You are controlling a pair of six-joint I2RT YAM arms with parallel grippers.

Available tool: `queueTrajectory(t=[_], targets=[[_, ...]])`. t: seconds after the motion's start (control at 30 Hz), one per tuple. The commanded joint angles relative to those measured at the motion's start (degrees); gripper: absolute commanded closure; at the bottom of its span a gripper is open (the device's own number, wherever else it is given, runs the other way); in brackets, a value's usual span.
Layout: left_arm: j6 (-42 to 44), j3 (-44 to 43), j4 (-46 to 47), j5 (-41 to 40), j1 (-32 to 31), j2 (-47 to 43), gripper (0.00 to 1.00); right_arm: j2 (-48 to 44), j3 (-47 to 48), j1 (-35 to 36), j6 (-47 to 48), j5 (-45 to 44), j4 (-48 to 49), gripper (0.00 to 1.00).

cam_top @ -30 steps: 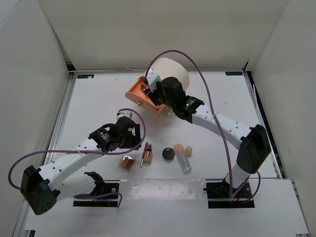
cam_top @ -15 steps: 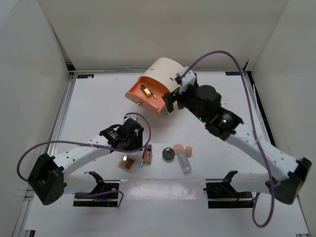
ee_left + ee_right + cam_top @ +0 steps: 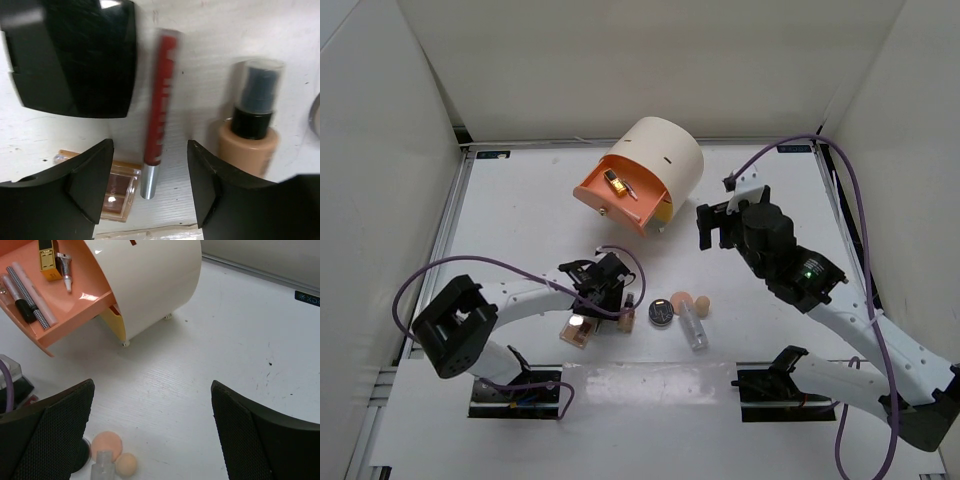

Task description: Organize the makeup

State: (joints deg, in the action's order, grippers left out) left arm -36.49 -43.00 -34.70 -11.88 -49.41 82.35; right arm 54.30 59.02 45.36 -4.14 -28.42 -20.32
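My left gripper (image 3: 150,187) stands open low over the table, its fingers either side of the silver end of a slim red tube (image 3: 159,100), not touching it. A black square compact (image 3: 75,55) lies to the tube's left, and a beige pump bottle (image 3: 249,135) to its right. The rose-gold palette (image 3: 117,192) is by the left finger. In the top view the left gripper (image 3: 610,293) is beside the palette (image 3: 578,330). A round dark compact (image 3: 661,313), peach sponges (image 3: 692,302) and a clear tube (image 3: 694,328) lie to the right. My right gripper (image 3: 715,225) hangs open and empty.
The cream cylinder box (image 3: 665,155) stands at the back with its orange drawer (image 3: 605,205) pulled out. In the drawer lie a gold item (image 3: 47,255), a small tube (image 3: 65,265) and slim pencils (image 3: 30,290). White walls enclose the table.
My right gripper opened at the drawer and pulled back to the right, empty. My left gripper moved right and down over the red tube, and its jaws narrowed.
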Motion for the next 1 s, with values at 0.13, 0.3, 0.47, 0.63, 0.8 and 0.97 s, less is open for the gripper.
queueTrajectory(t=[0.13,0.3,0.47,0.63,0.8,0.97], targets=[[-1.30,-1.73,1.30,-2.09,-4.11,2.73,0.29,-1.74,-0.66,-0.36,-2.19,-2.69,0.28,0.01],[-1.39,-1.82,1.30,-2.97,-4.38,4.84,0.45,-1.92,-1.19,-0.36,-3.24,-2.86,0.63,0.01],[-1.48,-2.52,1.30,-3.15,-4.38,6.42,0.65,-2.97,-1.72,-0.36,-3.16,-2.86,0.63,0.01],[-1.83,-5.68,-2.02,-5.34,-4.65,5.02,0.91,-3.68,-1.90,-0.36,-3.59,-3.39,0.28,0.01],[-6.21,-11.65,-12.39,-14.56,-4.56,-1.12,0.91,-4.73,-2.33,-0.36,-3.94,-4.27,-0.43,0.01],[-15.08,-19.72,-26.43,-20.80,-1.58,-6.05,0.91,-5.78,-2.95,-0.36,-3.94,-6.55,-0.43,0.01]])
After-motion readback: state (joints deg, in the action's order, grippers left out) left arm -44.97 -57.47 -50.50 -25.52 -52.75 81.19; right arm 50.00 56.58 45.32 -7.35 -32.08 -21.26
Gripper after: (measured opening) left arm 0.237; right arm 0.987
